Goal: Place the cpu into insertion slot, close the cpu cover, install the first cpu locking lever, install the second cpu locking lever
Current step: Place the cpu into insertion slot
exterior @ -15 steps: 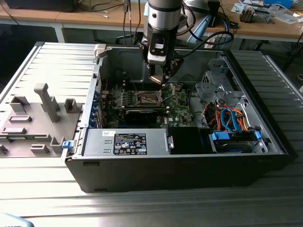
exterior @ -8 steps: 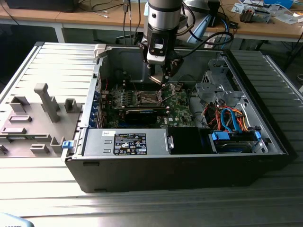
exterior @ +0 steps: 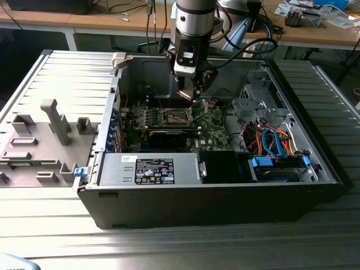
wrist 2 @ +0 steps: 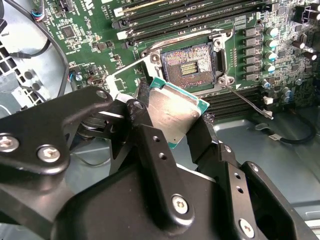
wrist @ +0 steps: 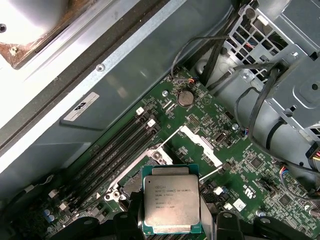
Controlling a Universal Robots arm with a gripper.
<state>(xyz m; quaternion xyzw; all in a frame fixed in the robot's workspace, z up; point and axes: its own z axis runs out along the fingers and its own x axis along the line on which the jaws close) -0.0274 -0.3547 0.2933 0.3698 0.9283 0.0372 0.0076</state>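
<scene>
My gripper (exterior: 189, 90) is shut on the cpu (wrist 2: 175, 112), a small square chip with a silvery top and a green edge. Black fingers (wrist 2: 145, 135) clamp it on two opposite sides, also in the first wrist view at the gripper (wrist: 171, 222) and the cpu (wrist: 170, 202). The chip hangs tilted a little above the insertion slot (wrist 2: 187, 67), whose dark centre lies bare inside its metal rim (wrist: 152, 156). The cpu cover (wrist: 200, 142) stands swung open beside the slot. A thin locking lever (wrist 2: 247, 102) sticks out, unlatched.
The green motherboard (exterior: 216, 126) lies inside an open black computer case (exterior: 225, 197). Long memory slots (wrist 2: 190, 15) run beside the socket. A power supply (exterior: 149, 169) and a drive cage with orange and blue cables (exterior: 275, 143) flank it. Grey fixtures (exterior: 39, 135) stand at the exterior view's left.
</scene>
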